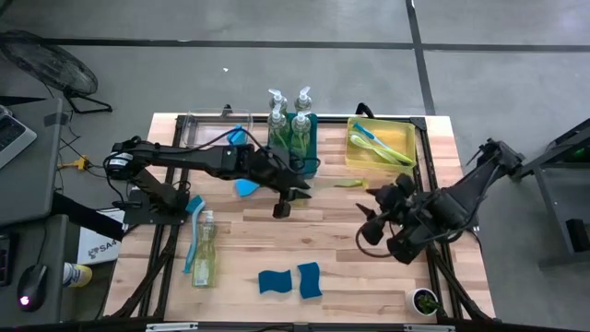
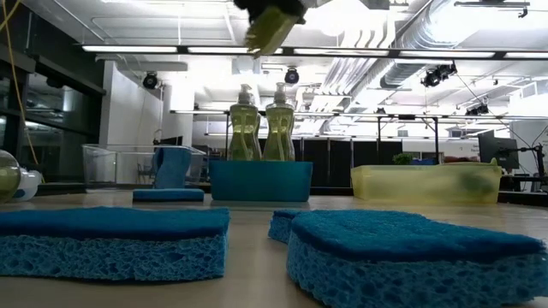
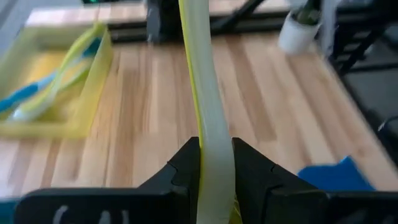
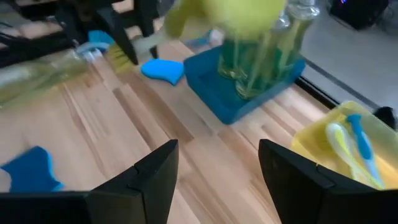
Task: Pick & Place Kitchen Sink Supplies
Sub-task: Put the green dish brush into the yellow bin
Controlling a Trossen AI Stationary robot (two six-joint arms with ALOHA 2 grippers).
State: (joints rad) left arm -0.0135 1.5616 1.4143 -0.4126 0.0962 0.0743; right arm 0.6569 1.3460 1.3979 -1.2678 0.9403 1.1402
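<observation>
left gripper [image 1: 293, 189] sits over the middle of the tabletop [image 1: 350, 267], just in front of the teal bin [image 1: 295, 138], fingers [image 3: 180, 171] closed tight on the handle of a lime-green dish brush [image 3: 208, 106]; in the high view the brush [image 1: 346, 183] sticks out from the gripper toward the right edge, lifted off the wood. right gripper [image 1: 380, 226] hovers near the right edge, fingers [image 4: 152, 171] spread wide apart, nothing between them. four soap bottles [image 1: 288, 124] stand upright in the teal bin at the far edge, seen clearly in the high view. yellow bin [image 1: 380, 143] at the far right corner holds two brushes, one blue and one lime [image 1: 373, 138]. a fifth soap bottle [image 1: 203, 249] lies on its side near the left edge with a blue brush [image 1: 194, 226] just beside it. two blue sponges [image 1: 290, 279] lie side by side near the front edge, middle. another blue sponge [image 1: 245, 187] rests on the wood just left of the left gripper. a clear bin [image 1: 207, 129] sits left of the teal bin with something blue [image 1: 238, 136] in it, can't tell what.
</observation>
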